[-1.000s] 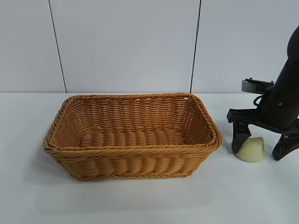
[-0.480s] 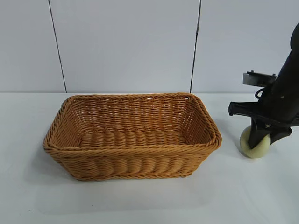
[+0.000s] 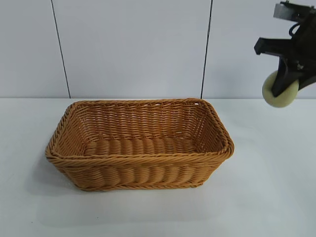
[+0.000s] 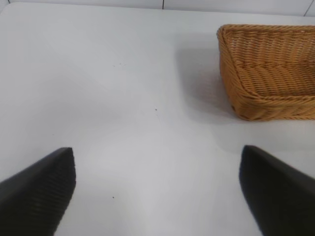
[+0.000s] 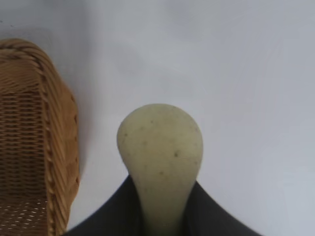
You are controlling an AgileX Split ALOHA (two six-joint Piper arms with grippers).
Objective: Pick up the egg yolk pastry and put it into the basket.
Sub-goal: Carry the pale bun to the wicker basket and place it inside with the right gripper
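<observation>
The egg yolk pastry (image 3: 280,90), pinched in your right hand (image 3: 285,84), has lifted off the bench (image 3: 266,197) and hangs right of the basket (image 3: 139,143), so carry it leftward; your left hand (image 4: 157,189) waits wide apart.

One wicker basket (image 3: 139,143) stands on one white table (image 3: 266,197). One egg yolk pastry (image 3: 280,95) is in view. Two grippers show: the right gripper (image 3: 286,84) and the left gripper (image 4: 157,189), one per arm.
</observation>
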